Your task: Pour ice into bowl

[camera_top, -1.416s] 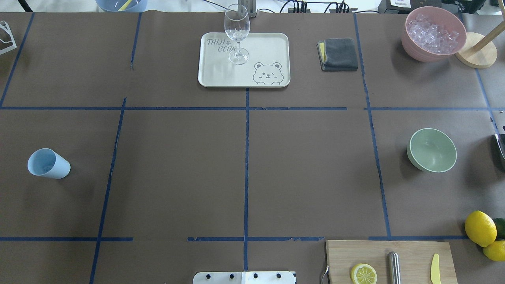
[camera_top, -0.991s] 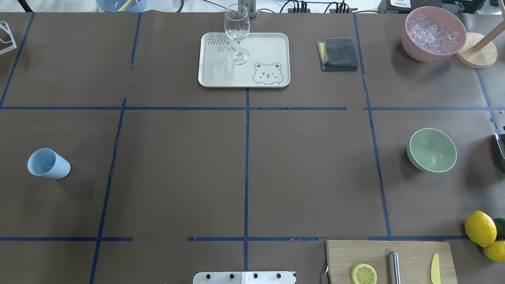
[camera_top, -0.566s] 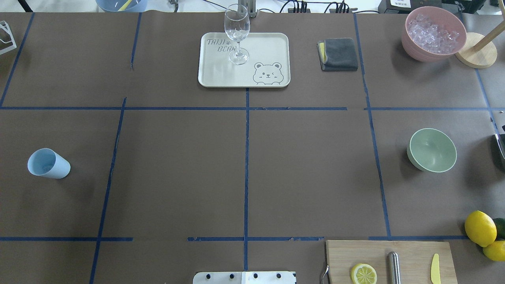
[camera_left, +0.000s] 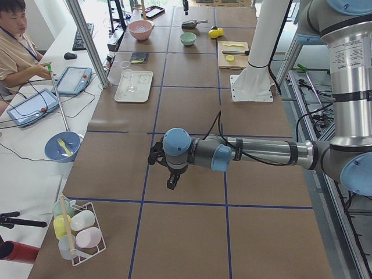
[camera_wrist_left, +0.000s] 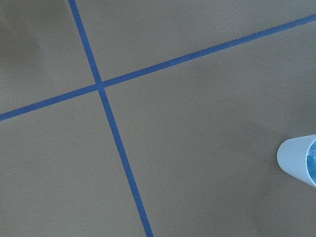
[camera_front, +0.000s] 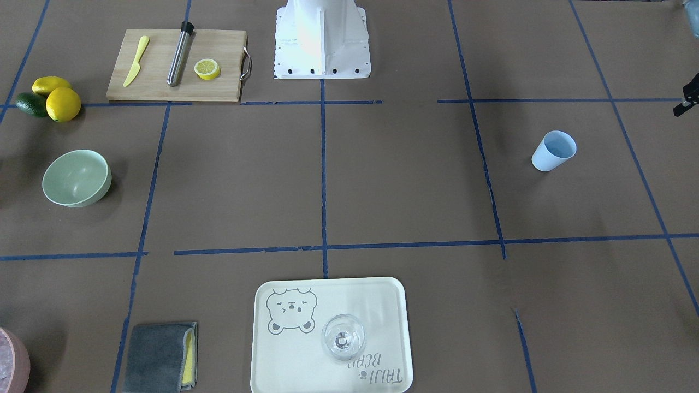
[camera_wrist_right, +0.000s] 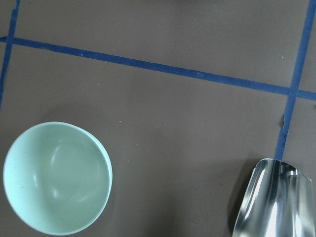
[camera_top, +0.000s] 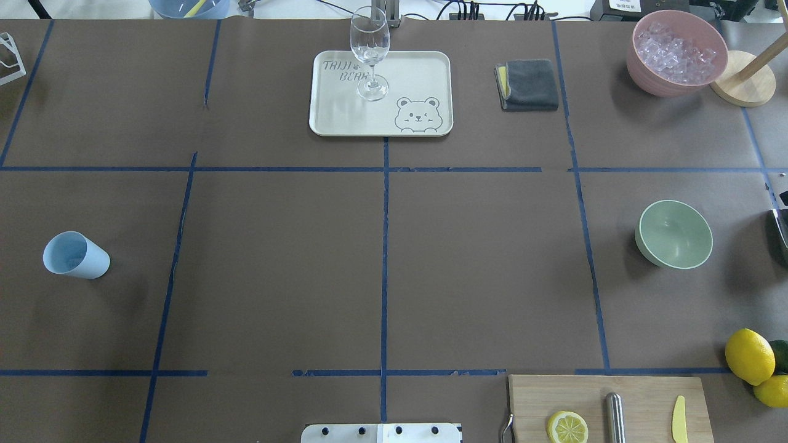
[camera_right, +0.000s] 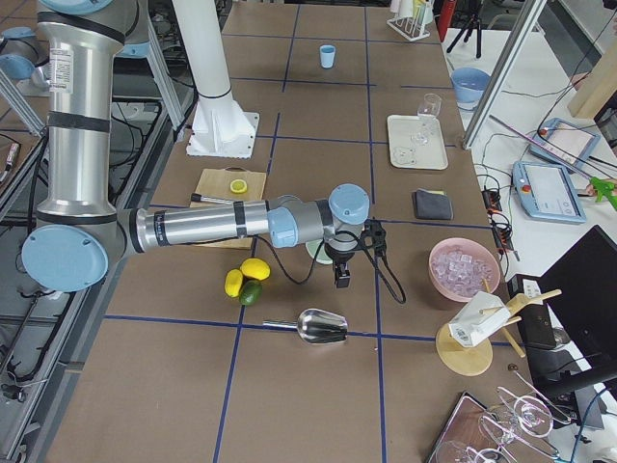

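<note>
The pale mint-green bowl (camera_top: 674, 234) (camera_front: 76, 177) stands empty on the table's right side and fills the lower left of the right wrist view (camera_wrist_right: 57, 177). Clear ice cubes (camera_top: 676, 52) (camera_right: 463, 262) lie heaped in the pink container (camera_top: 652, 83) at the far right corner. My right gripper (camera_right: 341, 280) hangs well above the table between the bowl and a metal scoop (camera_wrist_right: 274, 197) (camera_right: 323, 328); I cannot tell whether it is open. My left gripper (camera_left: 171, 185) hovers beyond the blue cup (camera_top: 76, 255) (camera_wrist_left: 301, 160), its state also unclear.
A cream tray (camera_top: 332, 117) holding a wine glass (camera_top: 370, 52) sits at the far middle, a folded grey cloth (camera_top: 528, 84) beside it. A cutting board (camera_top: 640, 394) with a lemon half, metal rod and yellow knife lies near the base. Lemons (camera_top: 749, 355) rest near the right edge. A person sits beyond the far table edge (camera_left: 17, 52).
</note>
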{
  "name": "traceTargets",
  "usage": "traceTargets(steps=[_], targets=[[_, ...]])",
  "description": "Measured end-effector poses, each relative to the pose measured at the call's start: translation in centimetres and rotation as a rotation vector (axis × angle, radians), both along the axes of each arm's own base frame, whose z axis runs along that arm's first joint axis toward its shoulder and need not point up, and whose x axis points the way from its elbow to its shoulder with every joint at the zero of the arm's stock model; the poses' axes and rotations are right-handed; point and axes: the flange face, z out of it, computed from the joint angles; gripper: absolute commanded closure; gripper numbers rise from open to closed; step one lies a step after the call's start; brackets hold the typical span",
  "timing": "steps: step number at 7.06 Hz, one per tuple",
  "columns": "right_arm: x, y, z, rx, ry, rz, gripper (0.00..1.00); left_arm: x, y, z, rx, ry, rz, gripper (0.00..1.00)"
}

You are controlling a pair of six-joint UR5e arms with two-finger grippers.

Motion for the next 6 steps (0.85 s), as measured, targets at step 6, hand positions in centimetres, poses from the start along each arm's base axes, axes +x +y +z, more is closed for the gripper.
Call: traceTargets(steps=[6], targets=[[-9.1,1.0,-1.0,-0.020,0.011,0.017,0.04,0.8,0.5,-2.0,0.120,0.159,0.042,0.00]])
